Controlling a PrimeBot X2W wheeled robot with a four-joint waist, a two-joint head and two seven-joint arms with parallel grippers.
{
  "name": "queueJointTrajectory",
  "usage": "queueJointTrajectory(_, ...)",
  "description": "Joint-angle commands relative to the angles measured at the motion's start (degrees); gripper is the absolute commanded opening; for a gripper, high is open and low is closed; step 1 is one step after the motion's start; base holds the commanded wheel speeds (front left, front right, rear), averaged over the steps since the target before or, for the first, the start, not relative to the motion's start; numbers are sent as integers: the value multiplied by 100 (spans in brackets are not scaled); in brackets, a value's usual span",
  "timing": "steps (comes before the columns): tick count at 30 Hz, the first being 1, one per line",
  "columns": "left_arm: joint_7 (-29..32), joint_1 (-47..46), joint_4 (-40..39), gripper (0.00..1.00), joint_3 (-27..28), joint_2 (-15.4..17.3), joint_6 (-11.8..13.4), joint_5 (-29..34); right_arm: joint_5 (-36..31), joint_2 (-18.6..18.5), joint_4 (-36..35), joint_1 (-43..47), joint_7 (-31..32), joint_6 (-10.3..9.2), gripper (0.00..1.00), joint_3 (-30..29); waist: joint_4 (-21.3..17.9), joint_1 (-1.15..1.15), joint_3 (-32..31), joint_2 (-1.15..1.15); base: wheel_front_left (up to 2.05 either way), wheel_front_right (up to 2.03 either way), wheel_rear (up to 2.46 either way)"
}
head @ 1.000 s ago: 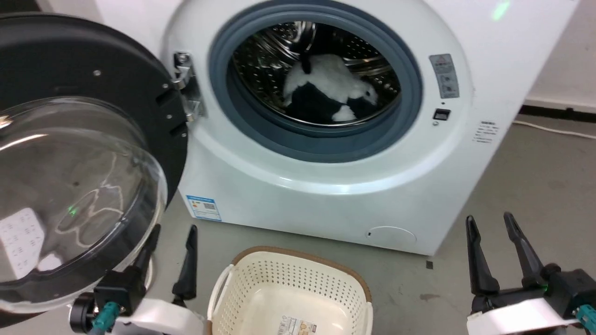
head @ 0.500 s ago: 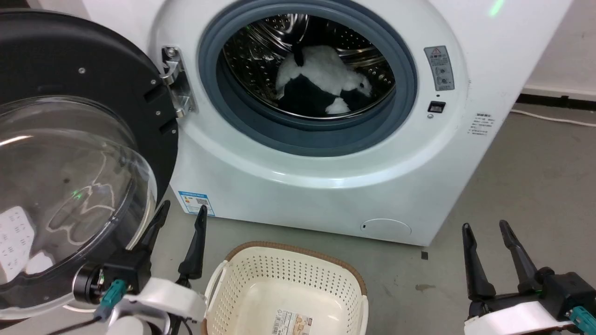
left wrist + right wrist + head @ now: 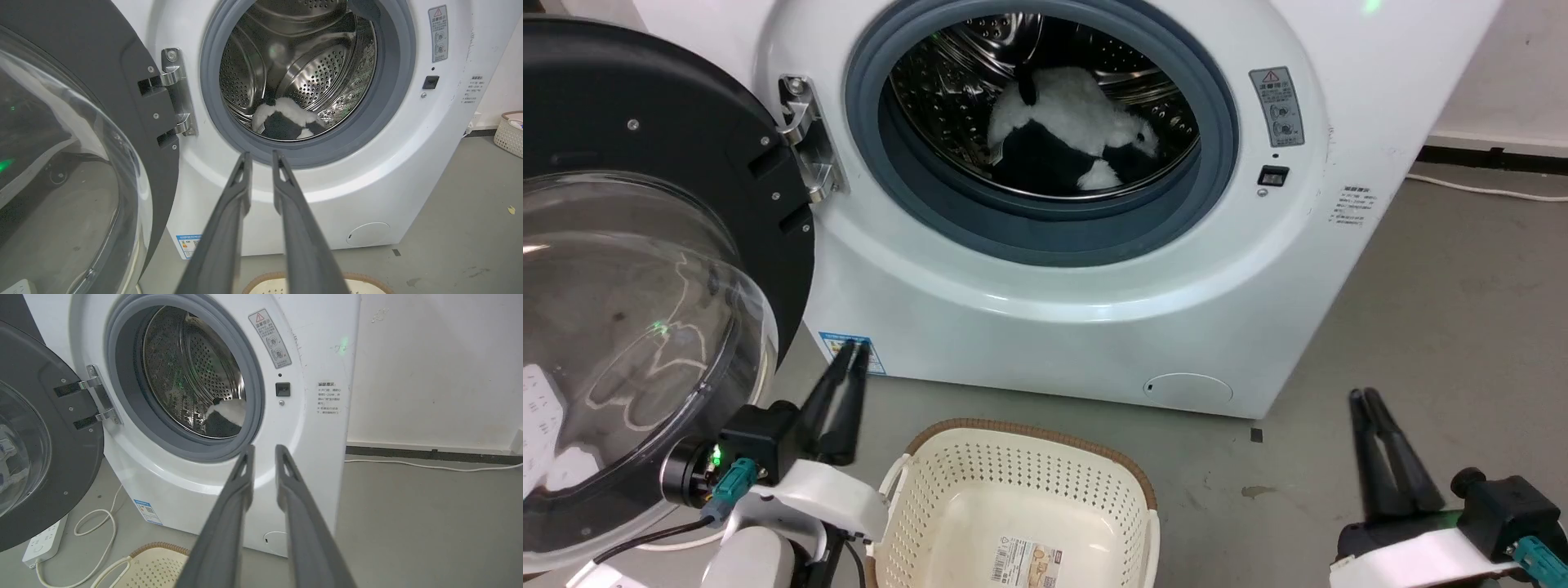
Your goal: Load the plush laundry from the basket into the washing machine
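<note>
Plush (image 3: 1066, 114) lies inside washer (image 3: 1045, 327), upper centre, well apart from basket (image 3: 1013, 474) at bottom; left tool (image 3: 852, 351) and right tool (image 3: 1365, 398) both narrow, holding nothing; loading looks done, next likely swinging door (image 3: 645, 106) shut.

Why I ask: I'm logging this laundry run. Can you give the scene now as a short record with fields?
Toy: fluffy white-and-black plush toy, lying inside the perforated steel drum
Washer: large white front-loading washing machine, black-framed clear dome door swung open
Basket: cream perforated plastic basket on the floor before the washer, paper label on its bottom, no toy seen inside
Left tool: long dark fingers together, holding nothing
Right tool: fingers together, holding nothing
</note>
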Motion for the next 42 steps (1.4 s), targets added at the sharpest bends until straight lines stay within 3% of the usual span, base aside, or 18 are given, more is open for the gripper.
queueJointTrajectory(1, 11, 10, -11, 0, 8, -7, 6, 10, -7, 0, -2, -1, 11, 0, 0, 0, 0, 0, -3, 0, 0, 0, 0)
queueJointTrajectory(42, 479, 411, -528, 0, 251, -291, 236, 420, -294, 1, -90, -26, 482, -1, 0, 4, -30, 0, -160, 0, 0, 0, 0)
